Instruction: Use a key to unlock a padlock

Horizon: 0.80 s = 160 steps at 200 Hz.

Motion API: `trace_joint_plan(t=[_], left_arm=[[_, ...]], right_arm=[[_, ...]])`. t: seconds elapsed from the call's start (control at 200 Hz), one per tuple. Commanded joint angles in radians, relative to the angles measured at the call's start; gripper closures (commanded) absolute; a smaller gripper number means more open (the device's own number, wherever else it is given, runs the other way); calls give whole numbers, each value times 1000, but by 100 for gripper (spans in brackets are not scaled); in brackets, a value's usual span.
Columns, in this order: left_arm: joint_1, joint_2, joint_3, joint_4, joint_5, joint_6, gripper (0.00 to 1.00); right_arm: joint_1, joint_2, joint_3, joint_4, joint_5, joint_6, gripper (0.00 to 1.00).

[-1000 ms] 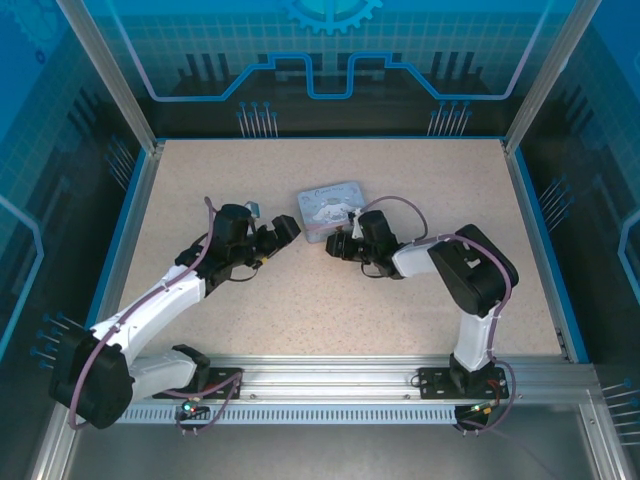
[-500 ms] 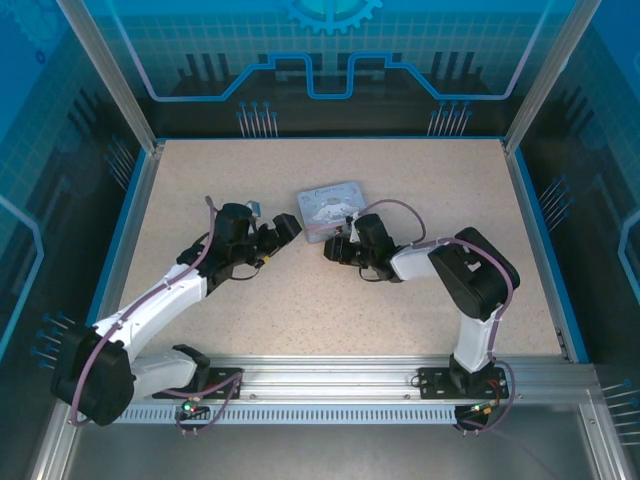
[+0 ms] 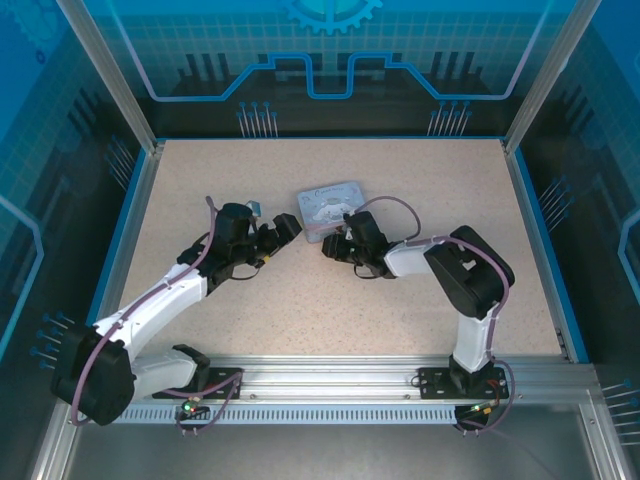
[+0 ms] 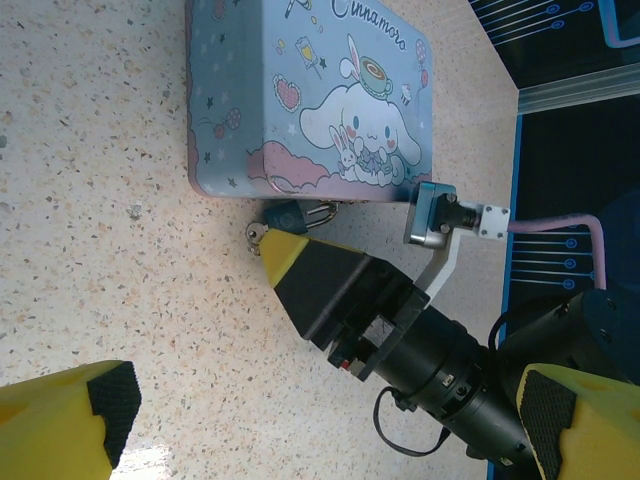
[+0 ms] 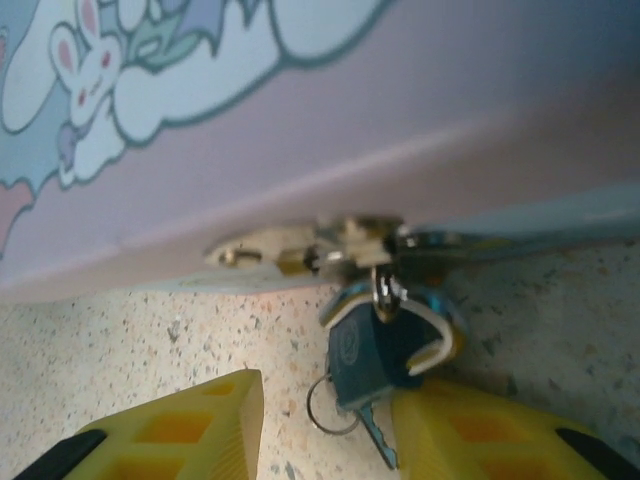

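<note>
**Top external view.** I logged the left gripper (image 3: 287, 227) left of frame centre, its tip near the left end of the tin (image 3: 328, 207). The right gripper (image 3: 330, 244) lay low over the table (image 3: 420, 180), just below the tin's lower edge and pointing toward the upper left. The 2 grippers faced each other with a clear gap between them.

**Left wrist view.** The left gripper's 2 yellow fingers (image 4: 75, 420) sat at the lower left and lower right corners of the frame, spread wide with nothing between the pads. The tin filled the upper centre, with its cartoon lid facing the camera. The padlock (image 4: 290, 214) hung against the tin's lower wall, touching it. The right gripper's yellow tip sat just below the padlock. From this side I could not tell how its jaws stood.

**Right wrist view.** The padlock's dark blue body sat at lower centre. Its silvery shackle (image 5: 432, 335) was hooked through the tin's metal hasp (image 5: 300, 250). The key (image 5: 378, 438) projected below the padlock body, beside a small wire ring (image 5: 322, 410). I could not tell whether it was seated in the keyway. The right gripper's 2 fingers (image 5: 170, 435) stood apart. The key lay in the gap, close against the right-hand finger and clear of the left-hand one, so nothing was pinched.
</note>
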Motion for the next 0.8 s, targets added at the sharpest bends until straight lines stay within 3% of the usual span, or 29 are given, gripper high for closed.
trace_joint_plan(t=[0.0, 0.42, 0.67, 0.795], left_arm=[[8, 9, 6, 15, 21, -13, 1], [8, 24, 25, 11, 16, -16, 1], [7, 52, 55, -5, 6, -3, 1], [6, 71, 78, -22, -10, 17, 1]], right_arm=[[10, 51, 23, -58, 64, 0, 63], [7, 55, 14, -41, 64, -10, 81], [-12, -9, -28, -80, 46, -52, 99], [-38, -50, -52, -127, 21, -79, 100]])
